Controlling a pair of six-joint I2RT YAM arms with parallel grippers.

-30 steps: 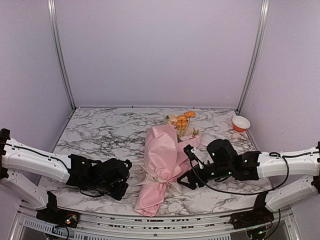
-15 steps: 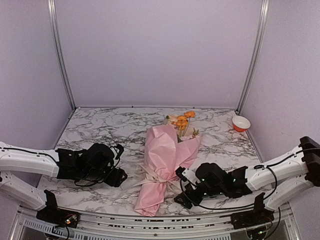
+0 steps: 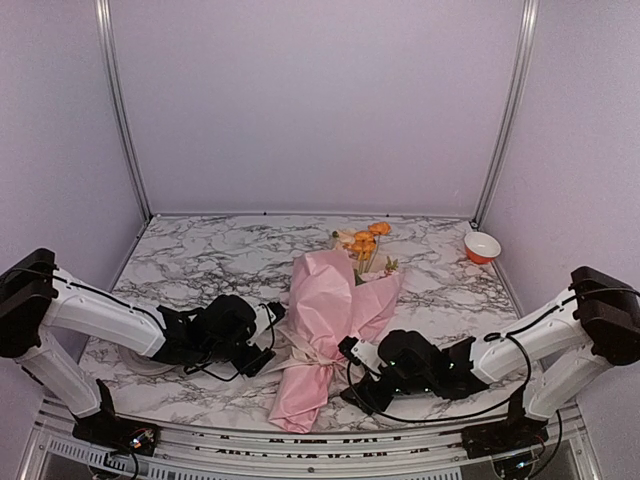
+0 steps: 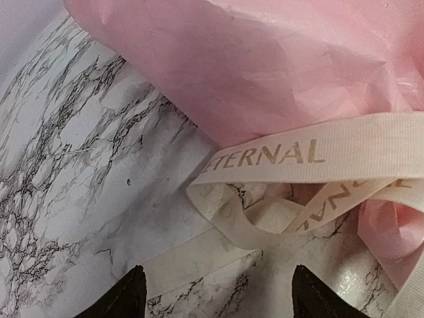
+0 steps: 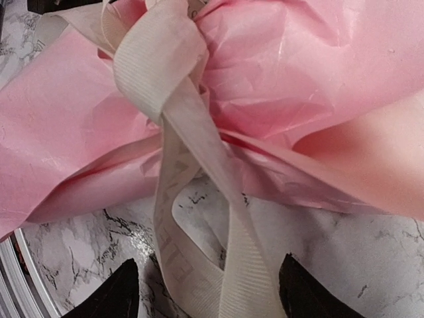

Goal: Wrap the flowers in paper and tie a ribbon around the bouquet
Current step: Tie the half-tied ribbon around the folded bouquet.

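Lying between left end effector (image 4: 218, 298) and right end effector (image 5: 209, 285): bouquet (image 3: 325, 325).

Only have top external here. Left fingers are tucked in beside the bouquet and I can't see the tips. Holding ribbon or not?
Observer: Not holding. In the left wrist view the left fingers stand wide apart, and a loop of the ribbon lies loose on the table just ahead of them.
Operator: Right side?
Observer: The right fingers are open too. In the right wrist view two ribbon tails run down between them unclamped, from where the ribbon crosses over itself against the pinched paper.
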